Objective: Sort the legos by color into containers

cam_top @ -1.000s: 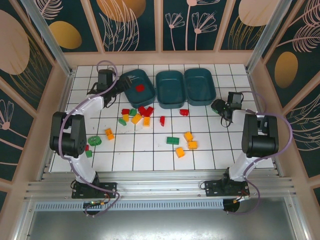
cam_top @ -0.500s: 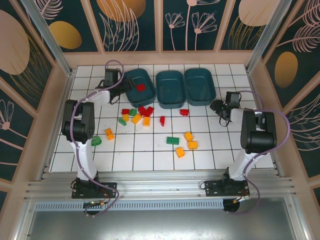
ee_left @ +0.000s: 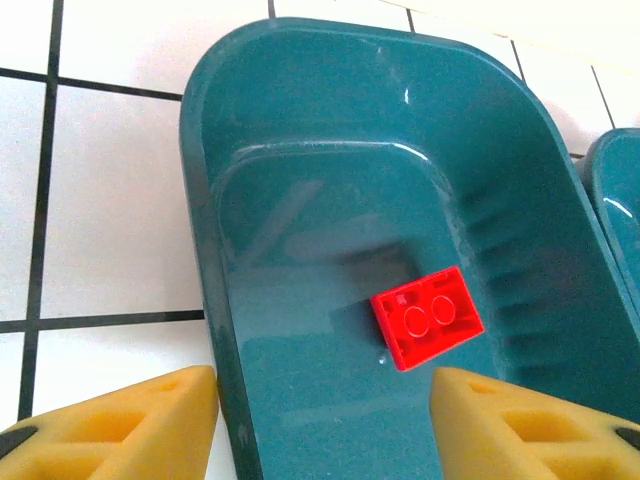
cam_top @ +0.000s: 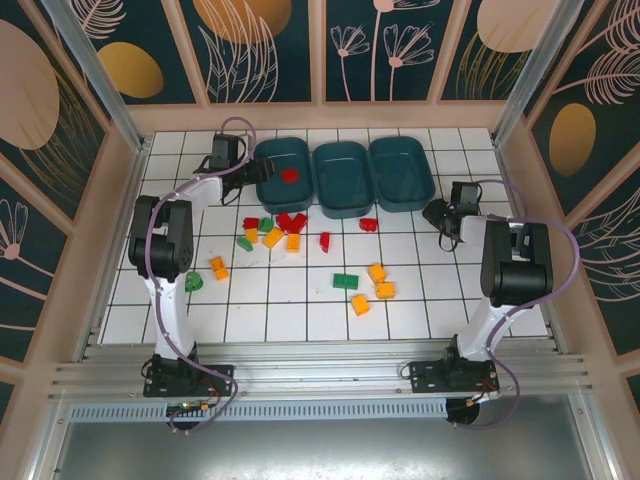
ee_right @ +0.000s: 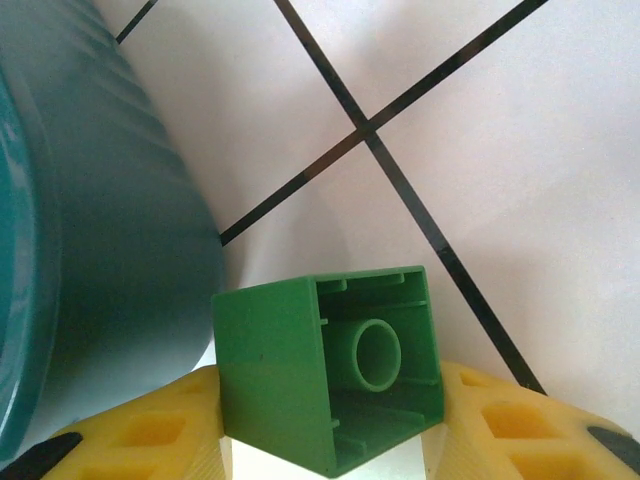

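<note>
Three dark teal containers stand in a row at the back: left (cam_top: 270,160), middle (cam_top: 341,185) and right (cam_top: 401,180). One red lego (cam_top: 290,175) lies in the left container (ee_left: 200,200), and the left wrist view shows this red lego (ee_left: 427,316) flat on its floor. My left gripper (cam_top: 252,175) hovers open at that container's left end, its jaws (ee_left: 320,430) empty. My right gripper (cam_top: 433,213), just right of the right container (ee_right: 100,230), is shut on a green lego (ee_right: 330,385).
Loose legos lie mid-floor: a red cluster (cam_top: 291,221), yellow ones (cam_top: 272,237), a red one (cam_top: 369,224), a green one (cam_top: 345,281), orange ones (cam_top: 377,272) and a green one (cam_top: 190,282) at the left arm. Wooden walls ring the tiled floor.
The left arm has swung its elbow inward, and its gripper has moved down to the left container's left end. That container and its red lego have shifted slightly right. The right arm has barely moved.
</note>
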